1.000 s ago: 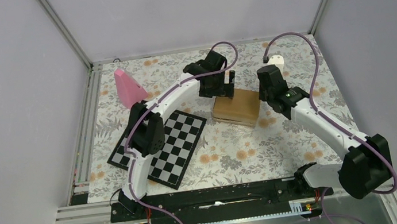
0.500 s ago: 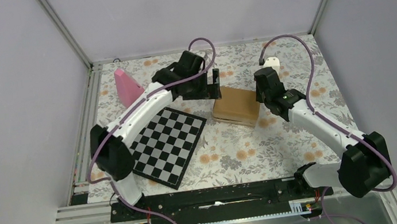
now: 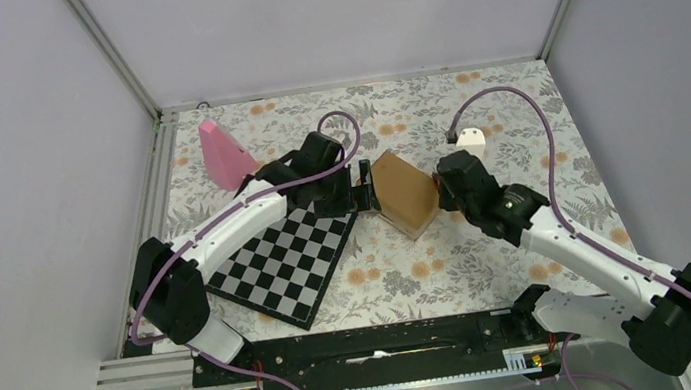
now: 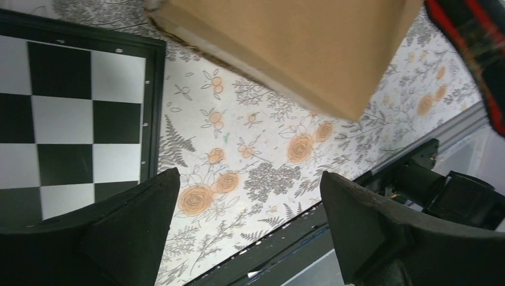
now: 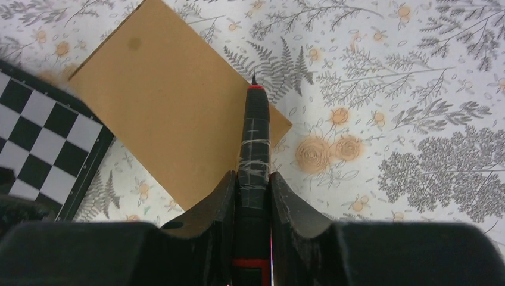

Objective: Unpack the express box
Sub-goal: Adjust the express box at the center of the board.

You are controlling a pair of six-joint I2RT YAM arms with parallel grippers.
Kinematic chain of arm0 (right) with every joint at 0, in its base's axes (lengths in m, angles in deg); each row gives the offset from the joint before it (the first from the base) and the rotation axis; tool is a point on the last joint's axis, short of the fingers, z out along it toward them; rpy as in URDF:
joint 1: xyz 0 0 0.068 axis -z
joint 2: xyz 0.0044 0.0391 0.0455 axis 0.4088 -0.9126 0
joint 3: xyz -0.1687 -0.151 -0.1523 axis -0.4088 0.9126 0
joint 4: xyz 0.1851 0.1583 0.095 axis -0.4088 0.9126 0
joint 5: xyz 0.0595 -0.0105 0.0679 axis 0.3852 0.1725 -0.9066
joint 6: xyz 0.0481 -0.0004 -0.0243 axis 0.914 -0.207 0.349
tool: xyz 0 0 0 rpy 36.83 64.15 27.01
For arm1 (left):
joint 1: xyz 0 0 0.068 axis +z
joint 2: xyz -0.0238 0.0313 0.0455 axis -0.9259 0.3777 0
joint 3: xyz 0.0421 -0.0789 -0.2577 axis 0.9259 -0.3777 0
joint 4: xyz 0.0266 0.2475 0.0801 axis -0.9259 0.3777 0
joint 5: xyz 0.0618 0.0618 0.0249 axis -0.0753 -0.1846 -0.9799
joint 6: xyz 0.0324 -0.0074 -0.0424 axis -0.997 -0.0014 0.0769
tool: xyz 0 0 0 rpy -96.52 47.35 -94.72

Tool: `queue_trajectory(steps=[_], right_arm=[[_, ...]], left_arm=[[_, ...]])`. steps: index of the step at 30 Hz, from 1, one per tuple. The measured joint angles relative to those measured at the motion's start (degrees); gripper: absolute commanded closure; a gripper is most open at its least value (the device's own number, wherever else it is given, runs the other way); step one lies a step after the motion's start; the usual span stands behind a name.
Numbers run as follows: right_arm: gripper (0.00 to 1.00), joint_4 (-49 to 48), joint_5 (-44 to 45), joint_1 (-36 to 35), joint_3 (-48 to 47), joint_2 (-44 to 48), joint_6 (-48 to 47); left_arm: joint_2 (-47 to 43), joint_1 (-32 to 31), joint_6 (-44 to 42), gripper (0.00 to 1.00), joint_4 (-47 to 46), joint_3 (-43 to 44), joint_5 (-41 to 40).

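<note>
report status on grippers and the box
Status: left gripper open beside the express box; right gripper shut on black cutter, tip over box top. Box unopened. Close on its left: chessboard.

Overhead and close wrist views share express box (image 3: 406, 192).

express box (image 3: 405, 190) 1 | chessboard (image 3: 280, 264) 1 | pink cone (image 3: 223, 153) 1 | black tool (image 5: 255, 149) 1

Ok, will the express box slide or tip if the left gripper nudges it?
The express box probably slides: plain cardboard on floral cloth. It looks stiff, with flat faces and crisp edges. It could catch on the chessboard rim beside it.
</note>
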Motion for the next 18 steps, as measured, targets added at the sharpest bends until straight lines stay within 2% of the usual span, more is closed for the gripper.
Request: queue_trajectory(steps=[4, 11, 18], right_arm=[[1.0, 2.0, 0.9, -1.5, 1.0, 2.4, 1.7], [1.0, 3.1, 3.9, -1.4, -0.2, -0.6, 0.6], [1.0, 3.7, 6.6, -1.4, -2.6, -1.1, -1.7]], left_arm=[[0.0, 0.0, 1.0, 0.03, -3.7, -1.0, 2.8], [-0.1, -0.5, 4.0, 0.03, -9.6, -4.0, 6.5], [-0.1, -5.3, 4.9, 0.03, -9.6, -3.7, 2.1]])
